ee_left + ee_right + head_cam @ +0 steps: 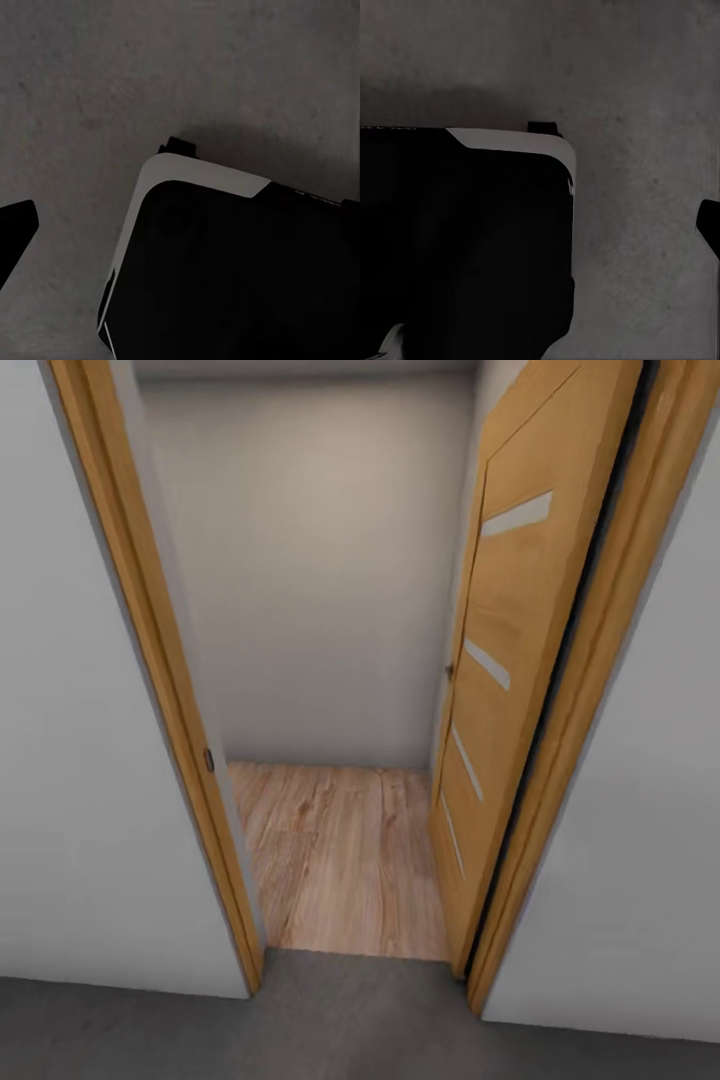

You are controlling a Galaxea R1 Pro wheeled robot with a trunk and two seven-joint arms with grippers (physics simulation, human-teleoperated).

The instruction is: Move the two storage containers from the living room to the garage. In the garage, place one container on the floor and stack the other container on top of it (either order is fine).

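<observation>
Looking through an open doorway, a small space with a light wood-plank floor point(340, 850) is seen beyond, closed off at the far end by a plain pale wall point(310, 560). The doorway is framed in light wood: the left jamb point(150, 660) runs down to the near floor, and a small dark fitting is set in it about halfway down. On the right, a light wooden door point(510, 660) with narrow pale slanted insets is swung open into the far space, its edge lying just beside the right jamb point(580, 710). White walls point(70, 760) stand on either side of the opening. On the near side of the threshold, a dark grey, mottled concrete floor point(330, 1020) is seen; the planks meet it at the doorway.

In the left wrist view, the same grey concrete is seen below, with a dark robot base point(232, 277) edged in white, and a dark tip at the picture's edge. In the right wrist view, the concrete and the dark, white-edged base point(465, 240) are seen again.

Whether either gripper is open or closed cannot be told. No storage container is seen in these views, so its place cannot be given.
</observation>
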